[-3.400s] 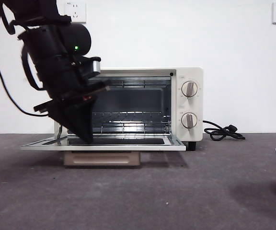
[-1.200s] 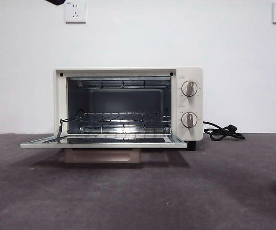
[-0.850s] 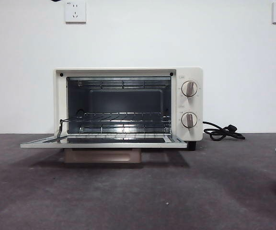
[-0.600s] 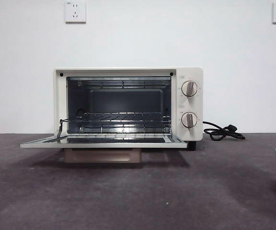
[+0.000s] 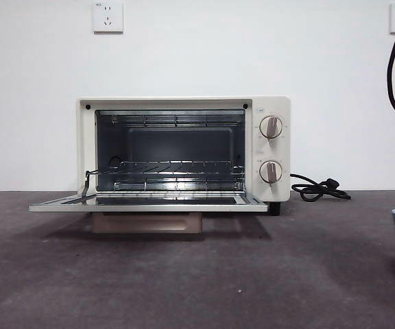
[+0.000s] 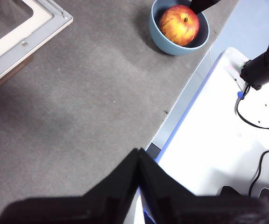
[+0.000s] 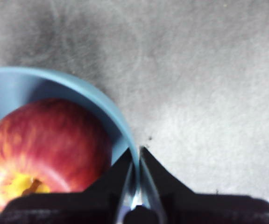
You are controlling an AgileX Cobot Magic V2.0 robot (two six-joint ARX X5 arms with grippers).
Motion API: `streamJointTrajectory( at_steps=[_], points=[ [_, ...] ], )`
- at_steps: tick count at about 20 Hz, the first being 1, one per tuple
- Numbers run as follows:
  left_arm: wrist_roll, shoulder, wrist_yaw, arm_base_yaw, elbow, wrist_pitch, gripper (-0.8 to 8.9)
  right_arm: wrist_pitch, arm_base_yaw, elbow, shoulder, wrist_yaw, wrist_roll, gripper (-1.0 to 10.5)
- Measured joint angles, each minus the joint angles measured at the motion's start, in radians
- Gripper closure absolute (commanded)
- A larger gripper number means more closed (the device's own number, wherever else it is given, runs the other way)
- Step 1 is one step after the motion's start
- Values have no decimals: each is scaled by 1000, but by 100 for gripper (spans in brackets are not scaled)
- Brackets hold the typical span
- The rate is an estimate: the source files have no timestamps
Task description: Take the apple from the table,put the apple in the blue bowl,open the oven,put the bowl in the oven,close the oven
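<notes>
My right gripper (image 7: 136, 161) pinches the blue bowl (image 7: 55, 86) by its rim, jaws nearly closed on the wall, so I can carry it with the apple (image 7: 43, 149) inside toward the open oven (image 5: 184, 147). My left gripper (image 6: 138, 156) waits apart, jaws seemingly together and empty.

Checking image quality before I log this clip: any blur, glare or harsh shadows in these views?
Front view: sharp and evenly lit, soft shadow under the oven door. Left wrist view: clear, the apple and blue bowl crisp. Right wrist view: soft, out of focus on the close apple and bowl rim, which lies between the right gripper jaws.
</notes>
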Motion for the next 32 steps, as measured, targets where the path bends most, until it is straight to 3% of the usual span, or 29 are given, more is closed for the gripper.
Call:
streamJointTrajectory(
  at_steps=[7, 13, 17, 26, 32],
  points=[
    [0, -4, 0, 0, 0, -5, 819, -48, 19, 91, -2, -39, 34, 956],
    [0, -47, -2, -1, 0, -31, 819, -37, 190, 294, 34, -42, 123, 956],
    [0, -102, -4, -1, 0, -45, 819, -29, 294, 495, 191, -48, 193, 956],
    [0, -205, -17, -1, 0, -93, 819, -71, 419, 1089, 628, -111, 356, 956],
    [0, -240, -55, -1, 0, -109, 819, -85, 439, 1281, 795, -135, 483, 957]
  ],
)
